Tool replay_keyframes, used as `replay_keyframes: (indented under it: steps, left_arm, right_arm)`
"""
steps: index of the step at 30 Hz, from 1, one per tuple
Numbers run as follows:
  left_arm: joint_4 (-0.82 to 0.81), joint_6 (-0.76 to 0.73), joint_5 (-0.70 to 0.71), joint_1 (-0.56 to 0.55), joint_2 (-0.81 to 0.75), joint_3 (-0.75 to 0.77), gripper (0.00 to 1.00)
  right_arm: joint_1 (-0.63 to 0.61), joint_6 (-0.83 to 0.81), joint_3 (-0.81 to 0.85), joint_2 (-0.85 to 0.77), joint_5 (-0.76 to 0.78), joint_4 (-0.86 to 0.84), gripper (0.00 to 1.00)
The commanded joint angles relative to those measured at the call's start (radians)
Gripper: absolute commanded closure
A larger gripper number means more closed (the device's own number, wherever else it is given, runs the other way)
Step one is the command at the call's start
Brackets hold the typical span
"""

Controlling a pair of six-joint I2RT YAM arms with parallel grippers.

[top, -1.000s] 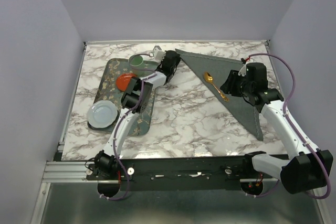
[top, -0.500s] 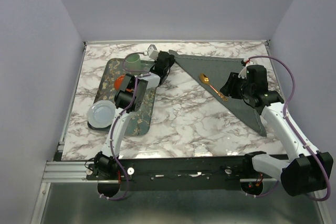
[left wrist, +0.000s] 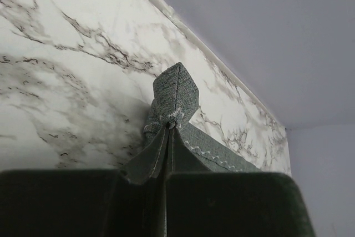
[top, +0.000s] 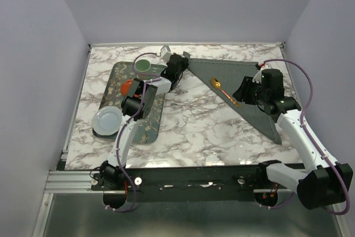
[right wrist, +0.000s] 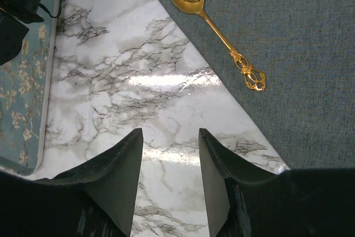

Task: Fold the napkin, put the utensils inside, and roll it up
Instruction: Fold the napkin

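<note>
The dark grey napkin [top: 252,90] lies as a triangle on the right half of the marble table. Its far left corner [left wrist: 175,95] is bunched and pinched in my left gripper [top: 179,64], which is shut on it. In the left wrist view the cloth runs down between the fingers of the left gripper [left wrist: 165,165]. One of the utensils, a gold spoon [top: 226,91], rests on the napkin near its long edge, bowl toward the far left. My right gripper [top: 244,90] hovers open over bare marble beside that edge. In the right wrist view the spoon [right wrist: 213,26] lies ahead of the right gripper [right wrist: 171,142].
A green floral tray [top: 113,79] sits on the left with a green cup [top: 145,66], a red item [top: 128,87] and a white plate [top: 107,121] on it. The left arm reaches over the tray. Grey walls close the table's back and sides.
My left gripper has tugged the napkin's corner slightly to the left, and the cloth and spoon shifted with it. The right gripper has stayed open and hardly moved.
</note>
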State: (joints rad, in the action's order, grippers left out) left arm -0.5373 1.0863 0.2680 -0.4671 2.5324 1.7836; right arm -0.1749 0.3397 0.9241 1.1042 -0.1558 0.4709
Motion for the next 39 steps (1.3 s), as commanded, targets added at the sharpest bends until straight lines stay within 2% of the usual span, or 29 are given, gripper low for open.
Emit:
replay_keyframes:
  steps: [1, 12, 17, 23, 39]
  left_arm:
    - [-0.006, -0.08, -0.007, -0.016, -0.069, -0.009, 0.94]
    - [0.033, -0.368, -0.006, -0.073, -0.204, -0.101, 0.94]
    - [0.065, -0.485, -0.042, -0.14, -0.256, -0.141, 0.94]
    - [0.068, -0.6, -0.085, -0.212, -0.305, -0.173, 0.94]
    - [0.066, -0.716, -0.128, -0.33, -0.366, -0.234, 0.94]
  right_arm:
    - [0.005, -0.004, -0.007, -0.017, -0.016, -0.003, 0.47]
    - [0.011, 0.024, 0.001, -0.053, 0.001, 0.02, 0.46]
    - [0.04, 0.035, 0.01, -0.096, 0.029, 0.043, 0.47]
    - [0.078, 0.051, -0.016, -0.133, -0.033, 0.051, 0.47]
    - [0.104, 0.048, -0.07, -0.211, -0.047, 0.08, 0.46]
